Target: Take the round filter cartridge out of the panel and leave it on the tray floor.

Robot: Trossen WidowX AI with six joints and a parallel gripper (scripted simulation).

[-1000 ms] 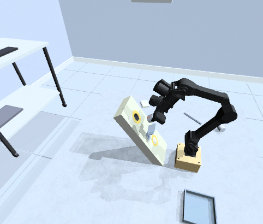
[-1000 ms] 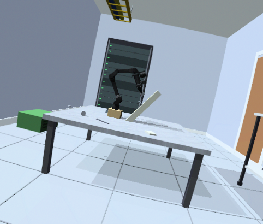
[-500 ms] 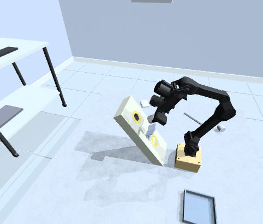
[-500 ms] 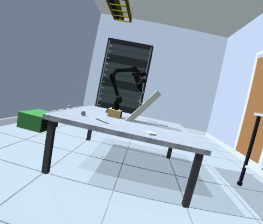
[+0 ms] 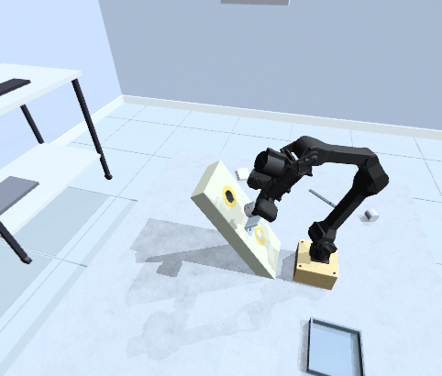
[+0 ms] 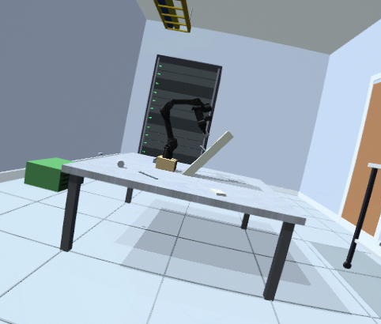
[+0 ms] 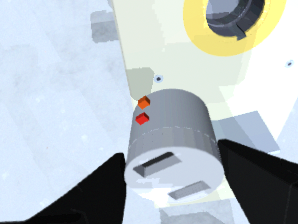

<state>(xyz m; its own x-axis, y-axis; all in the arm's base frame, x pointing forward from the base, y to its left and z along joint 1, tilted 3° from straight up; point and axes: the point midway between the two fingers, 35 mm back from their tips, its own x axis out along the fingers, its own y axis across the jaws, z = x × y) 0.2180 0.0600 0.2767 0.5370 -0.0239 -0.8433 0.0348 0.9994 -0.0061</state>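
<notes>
The grey round filter cartridge (image 5: pixel 248 209) (image 7: pixel 170 120) is out of the panel, its two-slotted face toward the wrist camera, with an orange and a red mark on its side. My gripper (image 7: pixel 171 154) is shut on it, one black finger on each side near the slotted face. The cartridge is held above the tilted cream service panel (image 5: pixel 270 252) (image 6: pixel 208 154) (image 7: pixel 167 50). The panel's upper yellow ring (image 5: pixel 224 190) (image 7: pixel 197 30) surrounds an open, dark socket. The tray (image 5: pixel 309 346) is empty, at the front right in the top view.
A grey-blue flap (image 5: pixel 253 222) (image 7: pixel 247 131) stands out from the panel near the cartridge, above a lower yellow ring (image 5: pixel 256 233). A thin rod (image 5: pixel 321 197) (image 6: pixel 149 175), a small grey cylinder (image 5: pixel 371 215) (image 6: pixel 121 163) and a white block (image 5: pixel 242 174) (image 6: pixel 217 192) lie on the table.
</notes>
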